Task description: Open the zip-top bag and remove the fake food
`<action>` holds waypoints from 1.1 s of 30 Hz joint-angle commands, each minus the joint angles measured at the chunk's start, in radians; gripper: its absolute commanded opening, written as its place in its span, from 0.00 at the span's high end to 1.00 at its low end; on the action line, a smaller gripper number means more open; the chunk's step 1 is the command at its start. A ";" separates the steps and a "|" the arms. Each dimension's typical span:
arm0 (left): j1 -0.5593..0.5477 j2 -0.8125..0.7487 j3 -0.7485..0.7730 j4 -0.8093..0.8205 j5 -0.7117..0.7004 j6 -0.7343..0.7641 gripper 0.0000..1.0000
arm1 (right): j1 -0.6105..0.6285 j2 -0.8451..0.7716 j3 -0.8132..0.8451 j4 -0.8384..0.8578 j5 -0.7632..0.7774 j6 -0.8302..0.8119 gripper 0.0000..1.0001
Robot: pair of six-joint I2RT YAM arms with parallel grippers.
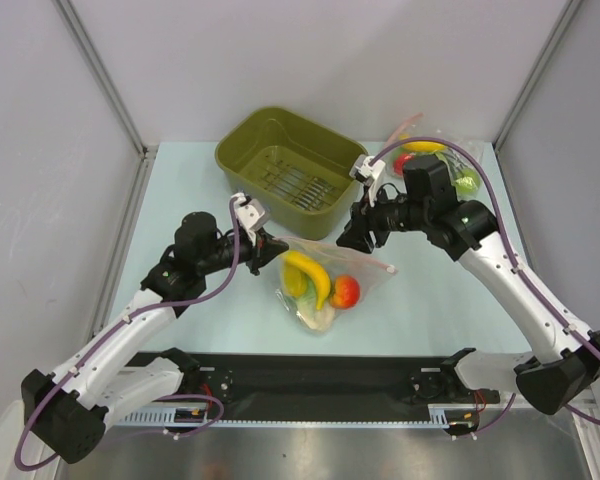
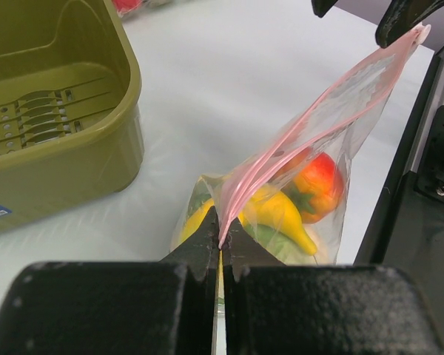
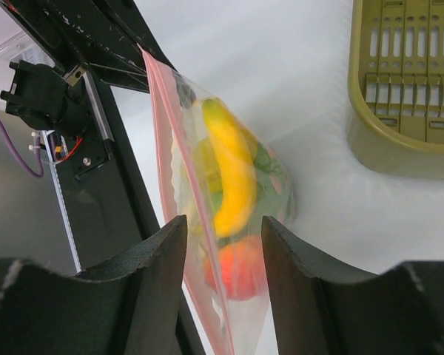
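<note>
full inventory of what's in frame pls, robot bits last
zip-top bag: one, clear with pink zip strip, mid-table in front of the basket
banana: one, yellow, inside that bag
red fruit: one, red-orange, inside that bag beside the banana
leafy piece: one, pale green, inside that bag under the banana
basket: one, olive green, back of table
second bag: one, clear, back right, yellow, red and bright green toys inside
table: one, pale blue-green
rail: one, black, near edge
left gripper: black, shut on the zip strip's end
right gripper: black, open, fingers either side of the bag
</note>
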 commanded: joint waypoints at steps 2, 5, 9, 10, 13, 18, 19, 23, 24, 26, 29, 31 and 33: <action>-0.011 -0.026 0.009 0.018 0.032 0.025 1.00 | 0.009 0.025 -0.016 0.056 -0.026 0.009 0.50; -0.012 -0.026 0.010 0.015 0.027 0.026 0.99 | 0.013 0.039 -0.019 0.056 -0.040 0.006 0.51; -0.015 -0.023 0.014 0.008 0.023 0.030 1.00 | 0.026 0.044 -0.024 0.065 -0.045 0.009 0.51; -0.015 -0.023 0.014 0.010 0.023 0.030 1.00 | 0.026 0.044 -0.025 0.068 -0.045 0.009 0.51; -0.018 -0.023 0.014 0.008 0.021 0.031 1.00 | 0.027 0.047 -0.035 0.071 -0.045 0.009 0.51; -0.023 -0.026 0.014 0.007 0.023 0.034 1.00 | 0.030 0.061 -0.055 0.079 -0.049 0.010 0.55; -0.023 -0.026 0.014 0.007 0.023 0.033 1.00 | 0.030 0.068 -0.055 0.079 -0.051 0.009 0.56; -0.026 -0.028 0.014 0.008 0.026 0.034 1.00 | 0.032 0.079 -0.058 0.079 -0.062 0.006 0.66; -0.029 -0.029 0.012 0.008 0.026 0.033 1.00 | 0.033 0.079 -0.058 0.079 -0.062 0.006 0.70; -0.031 -0.029 0.014 0.010 0.026 0.030 0.99 | 0.036 0.082 -0.059 0.077 -0.062 0.000 0.90; -0.034 -0.035 0.014 0.012 0.023 0.017 0.67 | 0.044 0.075 -0.064 0.094 -0.042 0.009 1.00; -0.035 -0.051 0.015 0.011 0.018 0.000 0.43 | 0.052 0.067 -0.065 0.111 -0.025 0.020 1.00; -0.037 -0.071 0.017 0.015 0.000 -0.070 0.37 | 0.064 0.052 -0.067 0.122 0.012 0.039 1.00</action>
